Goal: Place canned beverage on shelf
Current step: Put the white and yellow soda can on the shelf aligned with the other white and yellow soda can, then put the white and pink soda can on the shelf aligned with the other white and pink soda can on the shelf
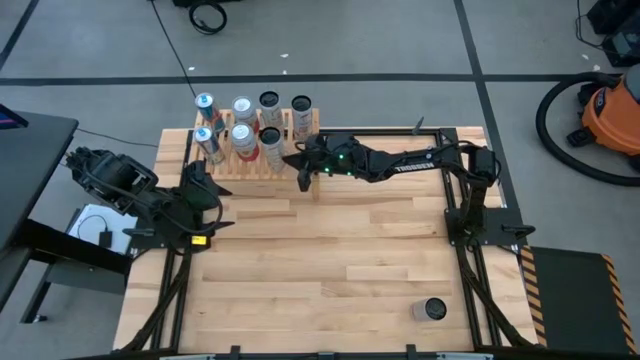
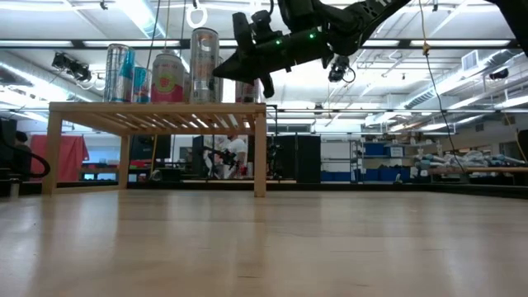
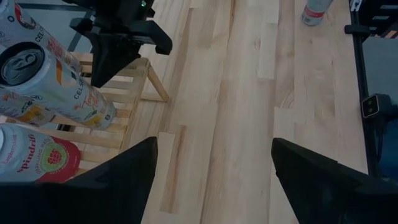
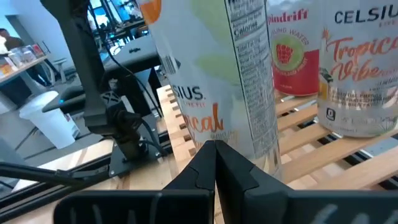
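1. A pale wooden table [image 1: 330,260] fills the middle of a grey-floored workshop, with an orange vacuum [image 1: 612,115] off to one side and shelving in the room beyond.
2. The shelf [image 1: 262,150], a low slatted wooden rack, stands at the far edge of the table and carries six or so cans [image 1: 243,140] packed together, all upright.
3. One more can [image 1: 434,309] stands alone near the front right corner of the table, well apart from the shelf and from both arms.
4. The right end effector [image 1: 304,172] hovers just above the shelf's near right corner, fingers pressed together and holding nothing; its wrist view shows a tall can [image 4: 233,74] directly ahead of the closed tips.
5. The left end effector [image 1: 196,192] sits by the shelf's left end with its fingers spread and empty.
6. Judged from this, a can has been set down on the shelf, and the lone can is probably next.
7. Risks:
   - The right fingers are very near the tall can; a sideways or forward pull-away could clip it and topple its close neighbours.
   - The shelf is crowded, so another can may be set half on a slat edge or nudge one off the back.
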{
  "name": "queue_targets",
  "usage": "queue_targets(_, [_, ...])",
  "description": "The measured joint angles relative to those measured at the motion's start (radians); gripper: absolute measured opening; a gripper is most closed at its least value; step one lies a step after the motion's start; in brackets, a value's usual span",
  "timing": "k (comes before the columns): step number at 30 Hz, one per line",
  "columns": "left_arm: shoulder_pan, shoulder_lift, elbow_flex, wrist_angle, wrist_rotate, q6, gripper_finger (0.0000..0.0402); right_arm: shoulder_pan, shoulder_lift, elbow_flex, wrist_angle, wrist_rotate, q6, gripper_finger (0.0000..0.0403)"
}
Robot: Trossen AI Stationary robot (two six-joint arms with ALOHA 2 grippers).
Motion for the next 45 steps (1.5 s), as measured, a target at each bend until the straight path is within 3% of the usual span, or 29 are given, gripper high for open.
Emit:
queue_targets(10, [0.000, 0.000, 0.000, 0.004, -0.001, 0.000, 0.0316, -0.022, 0.000, 0.000, -0.006, -0.021, 0.011, 0.0011])
queue_targets(25, [0.000, -0.001, -0.009, 0.005, -0.002, -0.001, 0.0316, 0.063, -0.023, -0.001, -0.039, -0.059, -0.050, 0.0011])
queue_targets(35, [-0.003, 0.000, -0.058, -0.004, -0.055, -0.026, 0.0316, 0.112, -0.241, -0.001, -0.346, -0.044, -0.158, 0.0021])
queue_targets(40, [-0.003, 0.000, -0.058, 0.005, -0.061, -0.032, 0.0316, 0.148, -0.347, -0.001, -0.490, 0.028, -0.232, 0.0050])
queue_targets(45, [-0.003, 0.000, -0.058, 0.006, -0.061, -0.078, 0.0316, 0.206, -0.431, -0.001, -0.635, 0.027, -0.244, 0.0094])
